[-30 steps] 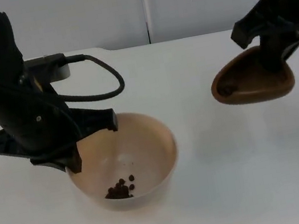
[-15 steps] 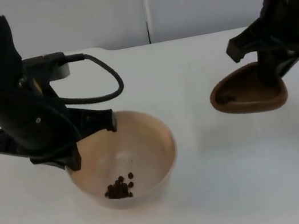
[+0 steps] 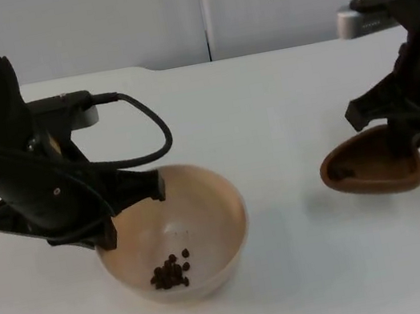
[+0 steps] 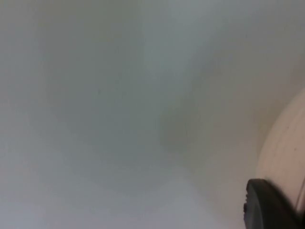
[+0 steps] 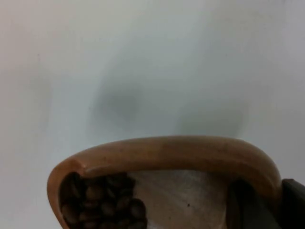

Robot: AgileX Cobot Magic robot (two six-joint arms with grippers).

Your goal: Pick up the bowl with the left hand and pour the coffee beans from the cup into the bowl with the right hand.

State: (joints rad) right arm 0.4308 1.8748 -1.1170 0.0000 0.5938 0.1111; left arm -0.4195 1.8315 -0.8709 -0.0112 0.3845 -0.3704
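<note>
A cream bowl [image 3: 195,208] sits low over the table at front left, a small heap of coffee beans [image 3: 170,271] on its floor. My left gripper [image 3: 103,231] is shut on the bowl's left rim; its black fingertip [image 4: 269,205] lies against the bowl wall [image 4: 286,148]. At the right, my right gripper [image 3: 396,142] is shut on the rim of a brown wooden cup [image 3: 371,168], held tilted just above the table, well apart from the bowl. More beans [image 5: 102,202] lie piled in the cup [image 5: 167,152] at its pointed end.
White table top [image 3: 281,96] runs back to the grey partition wall [image 3: 136,15]. Open table lies between bowl and cup and along the front edge. The left arm's black cable [image 3: 151,122] loops above the table behind the bowl.
My right gripper has carried the cup down and to the right, away from the bowl, close to the table. The bowl and left gripper have sunk slightly.
</note>
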